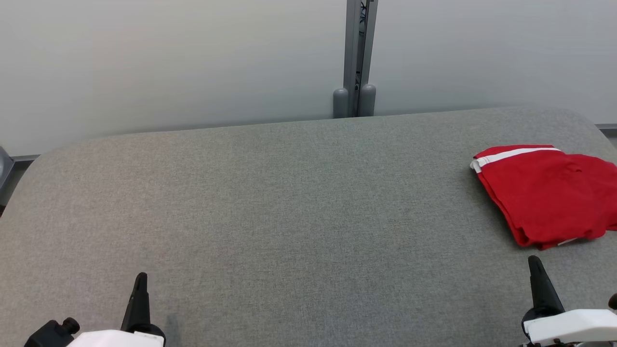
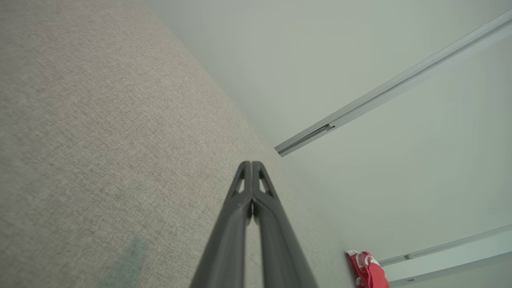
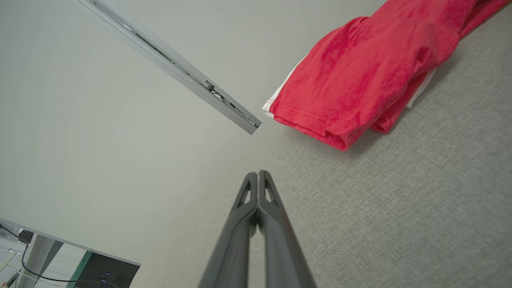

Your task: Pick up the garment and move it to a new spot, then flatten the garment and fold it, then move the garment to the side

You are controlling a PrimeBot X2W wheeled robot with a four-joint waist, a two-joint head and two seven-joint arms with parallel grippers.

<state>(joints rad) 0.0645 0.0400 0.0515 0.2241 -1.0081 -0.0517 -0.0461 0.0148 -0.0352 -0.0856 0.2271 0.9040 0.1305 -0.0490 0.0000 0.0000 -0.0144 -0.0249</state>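
Note:
The garment [image 1: 549, 193] is red with a white stripe and lies folded in a compact pile at the right end of the grey fabric table [image 1: 289, 202]. In the right wrist view the garment [image 3: 372, 68] lies beyond my fingertips, apart from them; in the left wrist view the garment [image 2: 368, 270] is a small red patch far off. My left gripper [image 1: 140, 279] rests shut and empty at the lower left, its fingertips [image 2: 252, 164] pressed together. My right gripper [image 1: 534, 262] is shut and empty just in front of the garment, with the tips [image 3: 258, 174] touching each other.
A pale partition wall with a grey upright post [image 1: 356, 58] stands behind the table's far edge. The table's corners are rounded. In the right wrist view a dark device [image 3: 106, 274] and cables sit beyond the table.

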